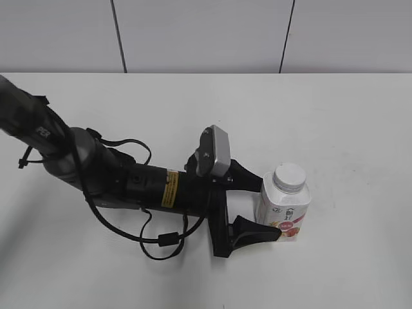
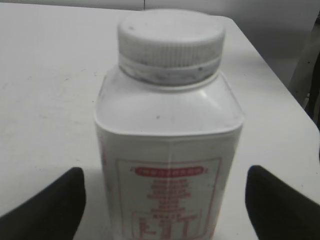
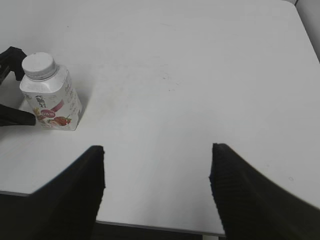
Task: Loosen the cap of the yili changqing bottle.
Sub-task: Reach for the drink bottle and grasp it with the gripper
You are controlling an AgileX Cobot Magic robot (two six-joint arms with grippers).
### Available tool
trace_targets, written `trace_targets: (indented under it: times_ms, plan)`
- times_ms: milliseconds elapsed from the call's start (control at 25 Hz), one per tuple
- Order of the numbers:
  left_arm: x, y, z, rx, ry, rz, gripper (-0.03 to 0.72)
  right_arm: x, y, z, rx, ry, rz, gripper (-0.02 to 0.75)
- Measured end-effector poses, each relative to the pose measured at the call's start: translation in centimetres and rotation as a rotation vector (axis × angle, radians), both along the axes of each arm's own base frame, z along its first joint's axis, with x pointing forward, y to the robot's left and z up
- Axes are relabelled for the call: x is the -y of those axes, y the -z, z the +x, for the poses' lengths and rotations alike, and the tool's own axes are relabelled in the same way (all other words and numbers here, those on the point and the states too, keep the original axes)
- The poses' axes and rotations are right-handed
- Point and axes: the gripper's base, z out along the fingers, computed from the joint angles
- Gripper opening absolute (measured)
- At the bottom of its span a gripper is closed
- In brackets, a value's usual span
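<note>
The bottle [image 1: 284, 207] stands upright on the white worktop [image 1: 335, 122], its cap [image 1: 289, 177] screwed on and not yet touched. The left claw [image 1: 259, 205] lies low along the worktop with its jaws spread apart, one finger on each side of the bottle's lower body; in the exterior view the tips look close to the walls or just touching them, but I cannot tell which. In the left wrist view the bottle fills the middle and both fingers [image 2: 47, 207] sit beside the label with pale gaps showing.

The step in hand looks to be bracing the bottle. To do it well, the left claw should close squarely on the flat sides below the shoulder, firmly enough to stop the bottle from turning but not so hard that the thin plastic buckles. The right claw [image 3: 157, 192], also spread apart, hangs well away from the bottle and holds nothing; it would need to come down over the cap, grip the ribbed rim evenly and twist about the bottle's upright axis, so the base does not tip or skid.

The worktop is plain and smooth. Beyond the bottle, a pale panelled wall [image 1: 206, 35] with dark seams stands at the far edge.
</note>
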Motion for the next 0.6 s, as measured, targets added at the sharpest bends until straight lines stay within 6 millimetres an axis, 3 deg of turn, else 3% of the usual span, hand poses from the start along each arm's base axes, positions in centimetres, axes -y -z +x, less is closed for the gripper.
trace_targets:
  times_ms: [600]
  plan:
    - [2.0,0.8,0.1,0.008,0.008,-0.015,0.594,0.0,0.0,0.0,0.0,0.0,0.0,0.526]
